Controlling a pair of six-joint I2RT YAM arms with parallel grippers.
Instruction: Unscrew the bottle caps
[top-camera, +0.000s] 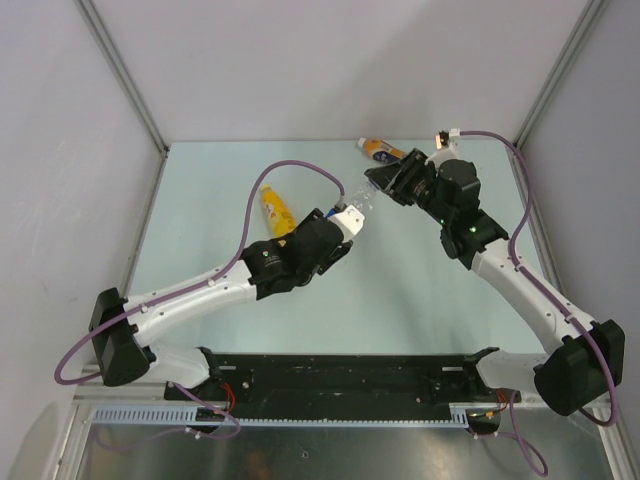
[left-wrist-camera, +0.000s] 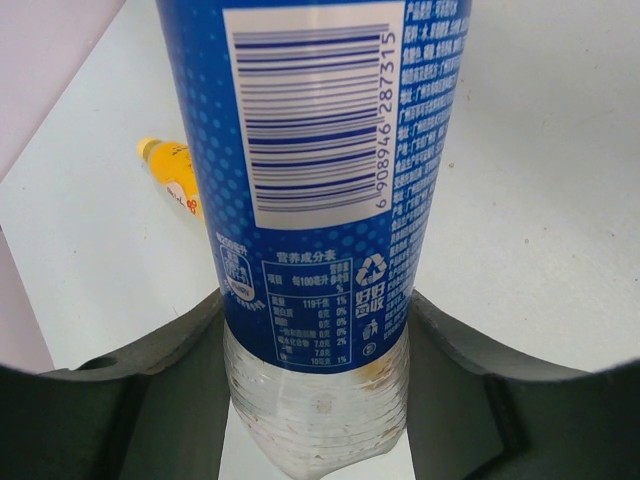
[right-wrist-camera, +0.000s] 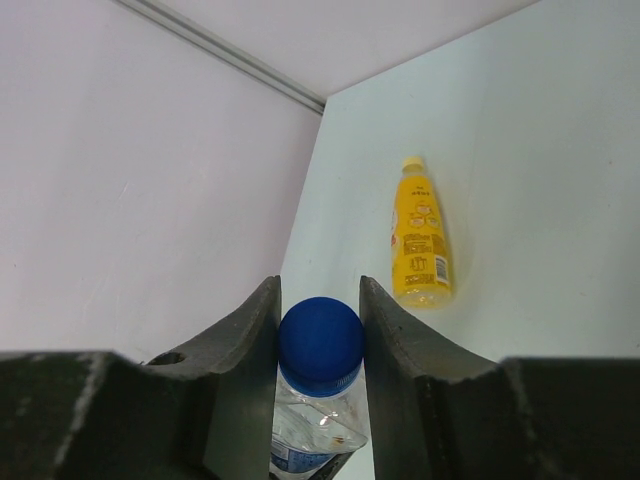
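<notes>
My left gripper (top-camera: 343, 224) (left-wrist-camera: 317, 330) is shut on the lower body of the clear bottle with the blue label (top-camera: 356, 208) (left-wrist-camera: 320, 150) and holds it tilted above the table, neck towards the right arm. My right gripper (top-camera: 380, 186) (right-wrist-camera: 318, 305) is shut on its blue cap (right-wrist-camera: 320, 340), one finger on each side. The yellow bottle (top-camera: 277, 210) (right-wrist-camera: 420, 240) lies on the table with its yellow cap (right-wrist-camera: 412, 162) on. The orange bottle (top-camera: 384, 150) (left-wrist-camera: 175, 175) lies at the back, behind the right gripper, its white cap (top-camera: 362, 143) pointing left.
Grey walls close the table (top-camera: 420, 300) on the left, back and right. The black base rail (top-camera: 340, 375) runs along the near edge. Purple cables loop over both arms.
</notes>
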